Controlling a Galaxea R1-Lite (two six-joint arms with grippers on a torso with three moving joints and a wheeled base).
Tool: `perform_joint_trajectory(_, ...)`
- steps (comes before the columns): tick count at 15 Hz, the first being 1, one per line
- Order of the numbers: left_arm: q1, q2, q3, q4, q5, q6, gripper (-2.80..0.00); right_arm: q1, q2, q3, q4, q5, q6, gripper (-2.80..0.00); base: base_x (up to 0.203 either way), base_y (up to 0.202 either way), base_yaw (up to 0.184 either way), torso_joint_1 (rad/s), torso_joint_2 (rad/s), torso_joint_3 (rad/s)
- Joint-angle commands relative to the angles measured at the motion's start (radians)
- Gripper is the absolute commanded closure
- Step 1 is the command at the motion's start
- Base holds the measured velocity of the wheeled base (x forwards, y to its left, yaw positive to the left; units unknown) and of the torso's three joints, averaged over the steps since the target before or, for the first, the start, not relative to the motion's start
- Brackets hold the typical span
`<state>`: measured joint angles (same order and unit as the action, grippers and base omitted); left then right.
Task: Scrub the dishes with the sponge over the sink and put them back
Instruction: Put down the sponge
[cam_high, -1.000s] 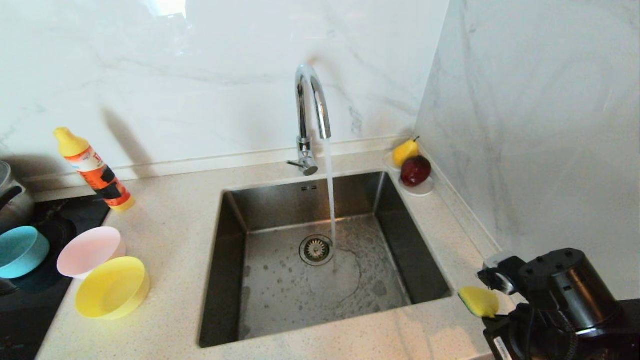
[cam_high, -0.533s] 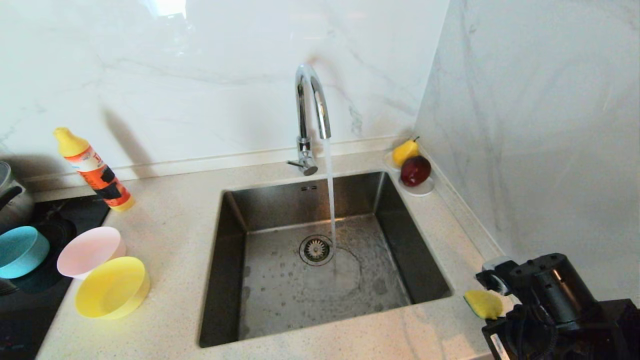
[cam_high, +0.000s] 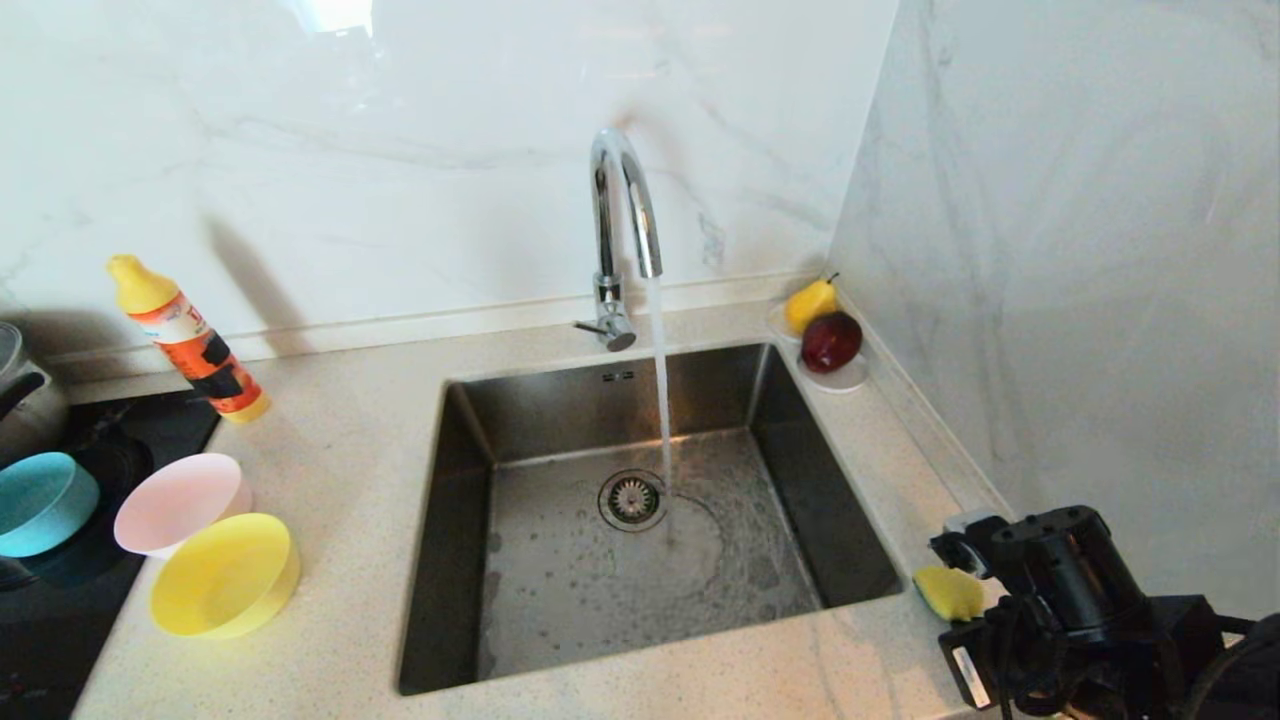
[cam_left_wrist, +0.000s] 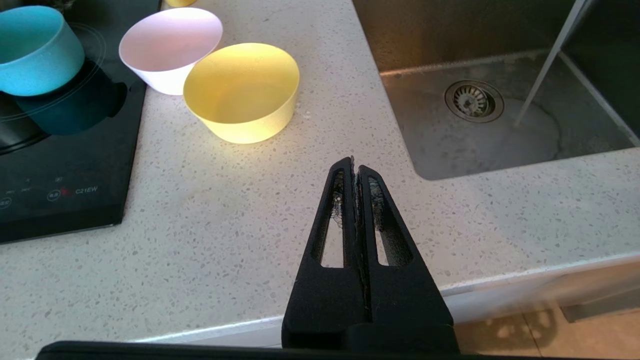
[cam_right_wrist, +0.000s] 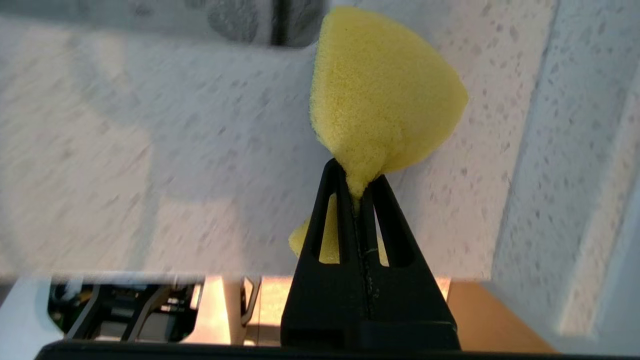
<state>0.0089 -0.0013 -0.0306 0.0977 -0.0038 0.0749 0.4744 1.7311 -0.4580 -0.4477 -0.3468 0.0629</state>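
My right gripper (cam_right_wrist: 356, 175) is shut on the yellow sponge (cam_right_wrist: 380, 95), pinching one end of it. In the head view the sponge (cam_high: 948, 593) hangs over the counter by the right front corner of the steel sink (cam_high: 640, 400). Water runs from the chrome tap (cam_high: 622, 215) beside the drain. Left of the sink stand the pink bowl (cam_high: 180, 503) and the yellow bowl (cam_high: 225, 575) on the counter. The light blue bowl (cam_high: 42, 502) sits on the hob. My left gripper (cam_left_wrist: 355, 165) hangs shut and empty over the counter's front edge, short of the yellow bowl (cam_left_wrist: 242, 92).
An orange detergent bottle (cam_high: 190, 345) leans at the back left. A black hob (cam_high: 60, 620) and a pot (cam_high: 20, 400) fill the left edge. A white saucer (cam_high: 845, 378) with a pear and a red apple sits at the back right. The side wall stands close beside my right arm.
My right wrist has sunk and shifted a little left, the sponge still pinched in it. The bowls and the left gripper have not moved.
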Motion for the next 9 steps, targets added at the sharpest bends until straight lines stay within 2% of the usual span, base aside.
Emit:
perform_joint_trajectory(1, 0.0, 0.003, 0.0, 0.001, 0.001, 0.0, 0.0, -0.035, 0.059, -0.014, -0.033, -0.002, -0.019, 0.0, 0.0, 0.0, 0.0, 0.0, 0.0, 0.0)
perform_joint_trajectory(9, 0.0, 0.003, 0.0, 0.001, 0.0, 0.0, 0.0, -0.076, 0.081, -0.109, -0.039, 0.0, -0.056, 0.0, 0.0, 0.0, 0.0, 0.0, 0.0, 0.0)
